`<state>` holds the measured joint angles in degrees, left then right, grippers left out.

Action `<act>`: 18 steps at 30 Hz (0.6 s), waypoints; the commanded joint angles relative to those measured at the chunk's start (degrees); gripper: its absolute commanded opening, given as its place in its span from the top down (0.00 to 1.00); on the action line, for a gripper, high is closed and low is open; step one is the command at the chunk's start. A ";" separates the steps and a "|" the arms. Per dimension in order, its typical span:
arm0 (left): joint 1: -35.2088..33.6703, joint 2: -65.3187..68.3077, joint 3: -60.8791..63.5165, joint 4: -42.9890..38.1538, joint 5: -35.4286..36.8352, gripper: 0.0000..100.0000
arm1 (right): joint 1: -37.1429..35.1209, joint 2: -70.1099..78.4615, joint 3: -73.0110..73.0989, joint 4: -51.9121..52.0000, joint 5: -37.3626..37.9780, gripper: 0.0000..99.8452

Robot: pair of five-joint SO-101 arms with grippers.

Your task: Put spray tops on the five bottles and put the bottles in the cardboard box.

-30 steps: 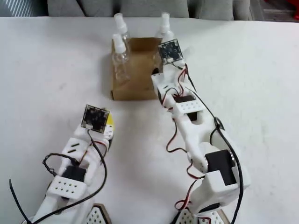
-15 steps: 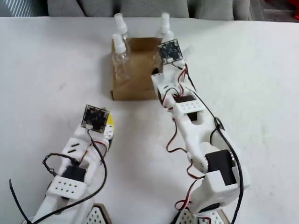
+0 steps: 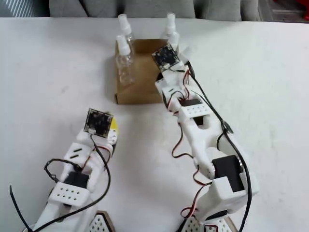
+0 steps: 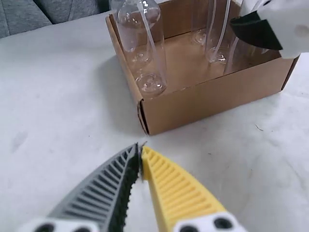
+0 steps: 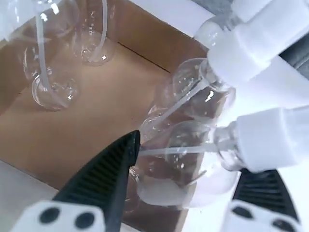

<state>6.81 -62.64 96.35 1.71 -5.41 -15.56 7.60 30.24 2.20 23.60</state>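
The cardboard box (image 3: 136,92) stands at the far middle of the table, and its front wall (image 4: 212,101) faces my left wrist camera. Two clear bottles with white spray tops (image 3: 124,52) stand along the box's left side. More capped bottles (image 3: 170,23) cluster at its right side. My right gripper (image 5: 188,164) hangs over the box's near right corner, open around a tilted bottle (image 5: 186,181) whose white spray top (image 5: 270,140) sticks out past the fingers. My left gripper (image 4: 140,153) is low over the table in front of the box, shut and holding nothing.
White tabletop (image 3: 58,72) lies open to the left and right of the box. The right arm (image 3: 198,125) stretches from the near edge up to the box. A grey sofa (image 3: 145,7) runs behind the table's far edge.
My right wrist has swung left and tilted over the box. The left arm has kept still.
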 commanded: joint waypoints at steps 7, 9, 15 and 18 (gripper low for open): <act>-0.48 -0.13 -0.53 -1.93 -0.44 0.98 | 1.54 -3.47 1.49 -3.65 4.31 0.73; -0.48 -0.13 -0.53 -1.93 -0.53 0.98 | 1.54 -3.47 3.34 -7.08 4.40 0.73; -0.48 -0.13 -0.53 -1.93 -0.53 0.98 | 1.71 -3.47 5.45 -9.98 5.54 0.73; -0.48 -0.13 -0.53 -1.93 -0.53 0.98 | 2.15 -3.47 5.80 -9.98 7.56 0.73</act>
<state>6.81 -62.64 96.35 1.71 -5.41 -15.56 7.08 36.04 -6.77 29.49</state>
